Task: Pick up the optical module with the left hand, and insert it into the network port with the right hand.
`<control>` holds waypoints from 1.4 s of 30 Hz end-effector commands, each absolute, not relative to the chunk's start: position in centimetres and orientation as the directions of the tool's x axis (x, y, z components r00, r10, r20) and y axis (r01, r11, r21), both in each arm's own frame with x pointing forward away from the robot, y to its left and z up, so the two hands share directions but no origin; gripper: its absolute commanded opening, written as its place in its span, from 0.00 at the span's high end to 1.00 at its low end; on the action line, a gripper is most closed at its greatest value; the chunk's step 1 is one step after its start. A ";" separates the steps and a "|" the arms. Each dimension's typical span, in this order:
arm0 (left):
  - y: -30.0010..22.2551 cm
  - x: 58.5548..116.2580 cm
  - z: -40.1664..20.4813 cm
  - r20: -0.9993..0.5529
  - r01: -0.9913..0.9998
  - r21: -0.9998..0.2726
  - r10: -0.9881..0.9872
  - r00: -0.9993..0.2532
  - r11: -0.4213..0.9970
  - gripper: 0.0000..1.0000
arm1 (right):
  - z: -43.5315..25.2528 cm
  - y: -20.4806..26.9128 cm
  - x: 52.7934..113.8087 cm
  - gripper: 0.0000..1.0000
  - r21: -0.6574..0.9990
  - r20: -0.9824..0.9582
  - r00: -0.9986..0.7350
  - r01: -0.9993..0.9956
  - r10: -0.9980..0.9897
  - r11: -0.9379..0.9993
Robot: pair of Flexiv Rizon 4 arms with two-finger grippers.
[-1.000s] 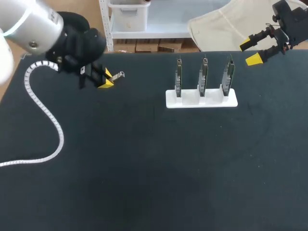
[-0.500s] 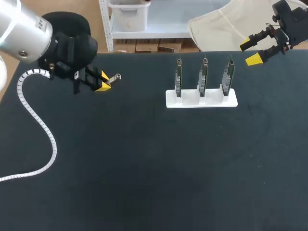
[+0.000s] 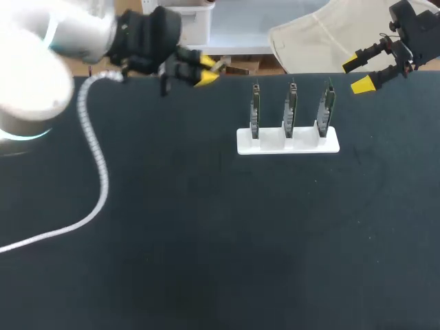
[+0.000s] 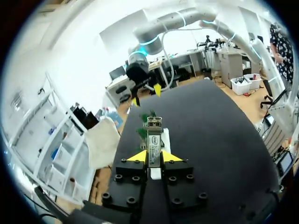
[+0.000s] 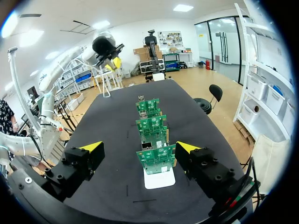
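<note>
Near the far edge of the table [image 3: 206,240], just left of centre, my left gripper [image 3: 196,71] is clamped on the optical module [image 3: 218,64] and holds it up off the surface.

The module sticks out past the yellow tips, its long axis in line with the fingers and pointing right, toward the three upright boards [image 3: 291,106] in their white holder [image 3: 289,142]. My right gripper [image 3: 361,73] hangs at the far right corner, fingers spread wide and holding nothing. The boards stand between the two grippers, nearer the right one. I judge the handover is the next step: the right fingers must close across the module's free end, so the grippers need to meet end-on. I cannot make out the network port itself on the boards.
</note>
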State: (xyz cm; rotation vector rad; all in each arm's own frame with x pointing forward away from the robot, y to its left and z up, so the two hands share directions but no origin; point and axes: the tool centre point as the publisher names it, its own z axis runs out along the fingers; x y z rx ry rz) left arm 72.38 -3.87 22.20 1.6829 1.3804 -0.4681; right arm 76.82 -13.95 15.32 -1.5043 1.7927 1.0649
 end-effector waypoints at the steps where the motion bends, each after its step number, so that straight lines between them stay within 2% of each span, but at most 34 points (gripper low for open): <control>1: -9.1 76.3 22.5 -0.768 0.920 0.391 0.540 0.346 -0.033 1.00 | 15.3 -13.9 76.7 0.00 0.214 -0.823 -0.211 -0.975 -0.527 0.055; 10: -13.2 75.7 22.6 -0.849 0.945 0.322 0.426 0.312 -0.053 1.00 | 15.3 -13.9 76.7 0.00 0.214 -0.823 -0.211 -0.975 -0.527 0.055; 29: -13.0 74.7 22.2 -0.862 0.953 0.303 0.420 0.285 -0.023 1.00 | 15.3 -13.9 76.7 0.00 0.214 -0.823 -0.211 -0.975 -0.527 0.055; 35: -16.0 75.2 22.0 -0.890 0.951 0.310 0.351 0.290 -0.001 1.00 | 15.3 -13.9 76.7 0.00 0.214 -0.823 -0.211 -0.975 -0.527 0.055; 42: -19.9 76.8 21.5 -0.903 0.952 0.301 0.306 0.301 -0.050 1.00 | 15.3 -13.9 76.7 0.00 0.214 -0.823 -0.211 -0.975 -0.527 0.055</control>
